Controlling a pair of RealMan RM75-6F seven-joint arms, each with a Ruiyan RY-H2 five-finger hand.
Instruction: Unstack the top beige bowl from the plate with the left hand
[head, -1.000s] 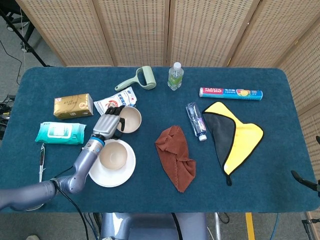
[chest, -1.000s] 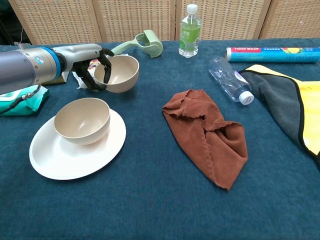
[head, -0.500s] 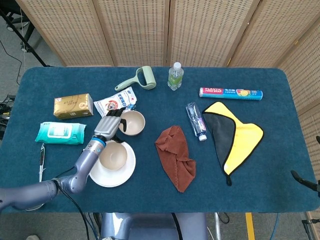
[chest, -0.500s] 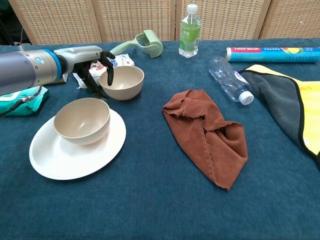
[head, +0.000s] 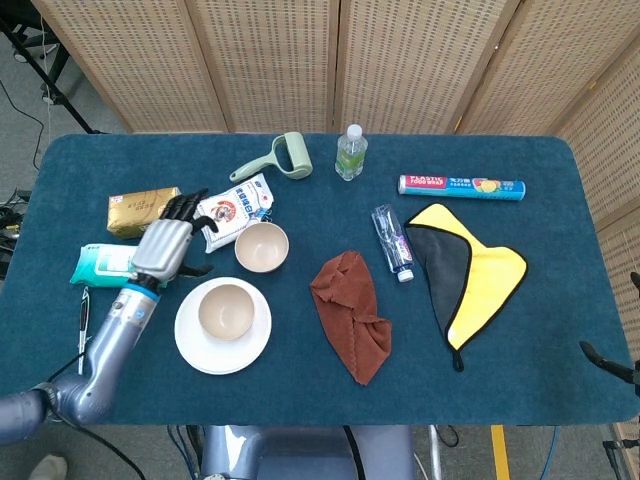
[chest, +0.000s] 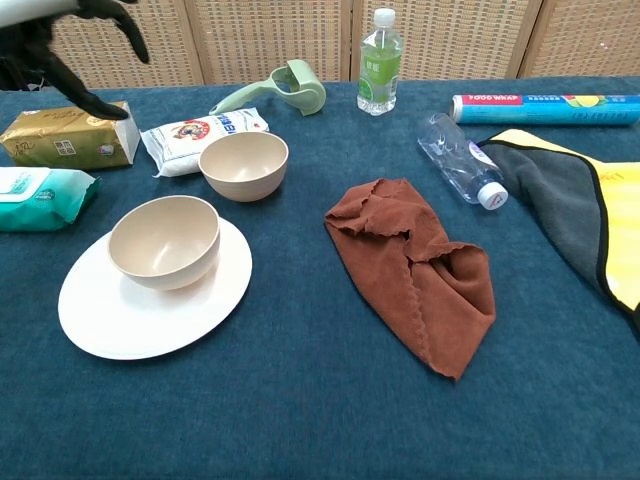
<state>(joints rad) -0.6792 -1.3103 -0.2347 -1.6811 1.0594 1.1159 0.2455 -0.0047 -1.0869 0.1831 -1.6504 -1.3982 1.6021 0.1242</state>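
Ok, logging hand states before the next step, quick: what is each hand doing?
Left hand: open, fingers spread, holding nothing, raised above the table left of the beige bowl.
Right hand: open, holding nothing, raised at the right edge of the table.

1 beige bowl (chest: 243, 165) sits on the table (chest: 300, 420); another bowl (chest: 164, 241) rests on the plate (chest: 130, 320).

I get bright, even overhead light with soft shadows, and both views stay sharp, with no glare on the white plate (chest: 150, 310).
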